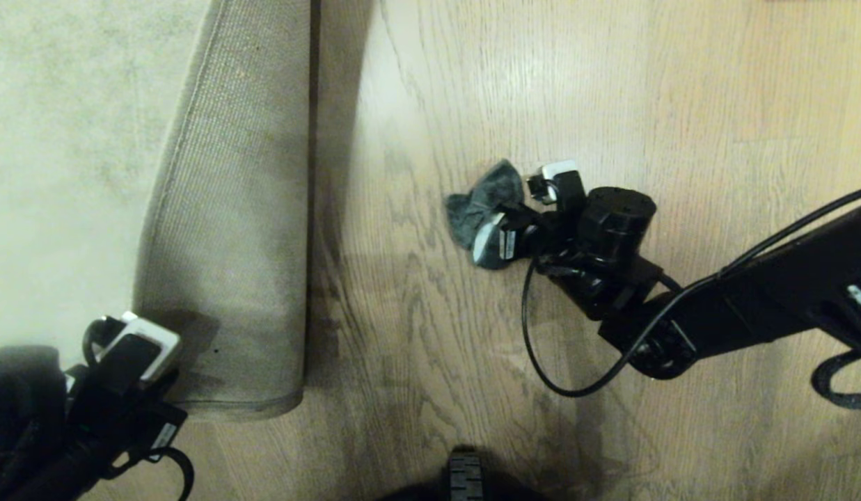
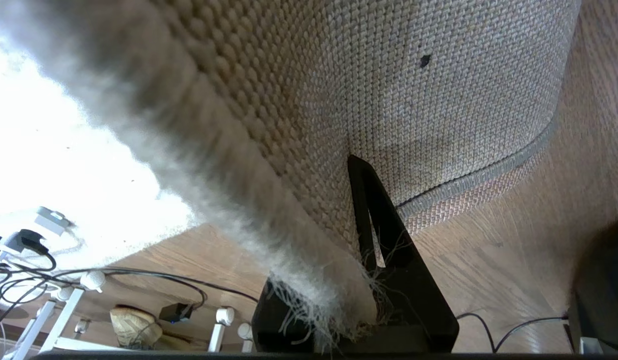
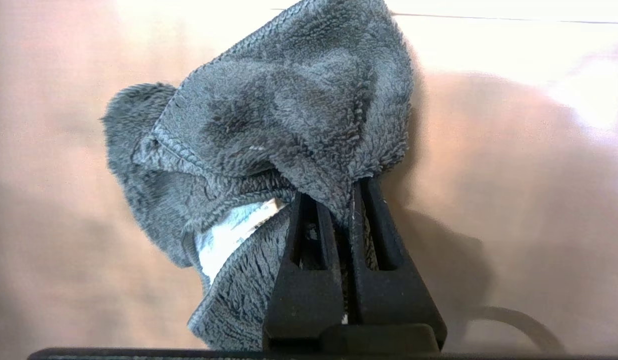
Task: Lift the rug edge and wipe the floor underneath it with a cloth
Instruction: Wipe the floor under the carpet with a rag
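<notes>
The rug [image 1: 47,139] covers the left side, and its near strip is folded back so the tan woven backing [image 1: 235,209] faces up. The rug edge [image 1: 183,132] runs along that flap as a thin border [image 2: 488,172]. At the lower left, my left gripper [image 1: 134,348] is shut on the rug's frayed corner [image 2: 338,210], holding it off the floor. The bared wood floor [image 1: 374,278] lies beside the fold. To its right, my right gripper [image 1: 507,209] is shut on the dark grey cloth [image 1: 482,202], which bunches ahead of the fingers [image 3: 289,110] against the planks.
A black cable [image 1: 541,362] loops from the right arm over the floor. Part of my base [image 1: 465,476] shows at the bottom middle. The left wrist view shows cables [image 2: 139,275], plugs [image 2: 24,240], white furniture legs [image 2: 59,315] and a shoe [image 2: 134,325] beyond the rug.
</notes>
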